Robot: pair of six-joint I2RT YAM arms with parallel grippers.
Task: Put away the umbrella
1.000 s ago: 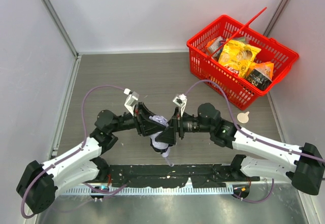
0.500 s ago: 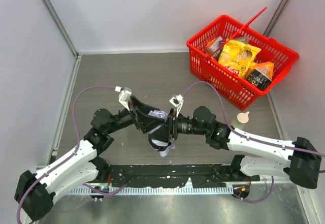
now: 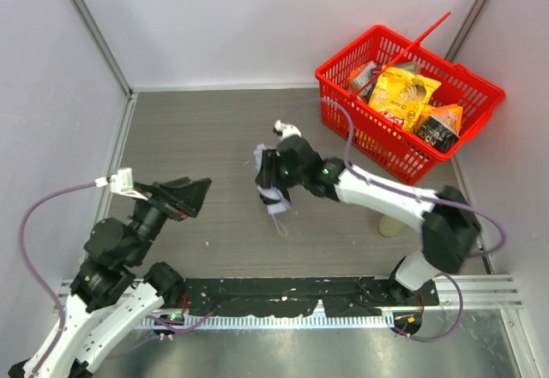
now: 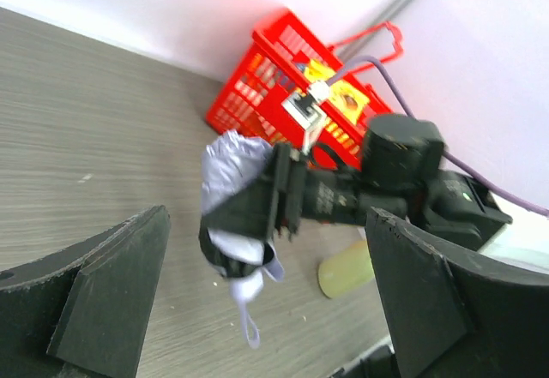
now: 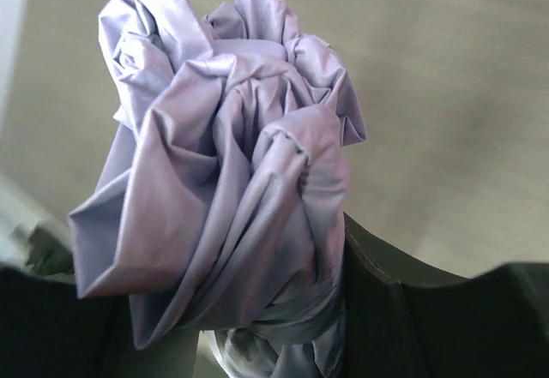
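pale lavender umbrella (image 5: pixel 214 181) with creased folds, bright red lattice basket (image 3: pixel 360 134), yellow snack packets (image 3: pixel 399 95), grey wood-grain table (image 3: pixel 197 138), white-and-black arms (image 3: pixel 377 191), purple cables (image 3: pixel 51 194), plain white walls (image 3: pixel 257 27)

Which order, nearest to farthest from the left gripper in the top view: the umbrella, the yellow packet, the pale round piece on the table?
From the left gripper:
1. The umbrella, mid-table, in the right gripper.
2. The pale round piece, on the table at right.
3. The yellow packet, in the red basket, far right.
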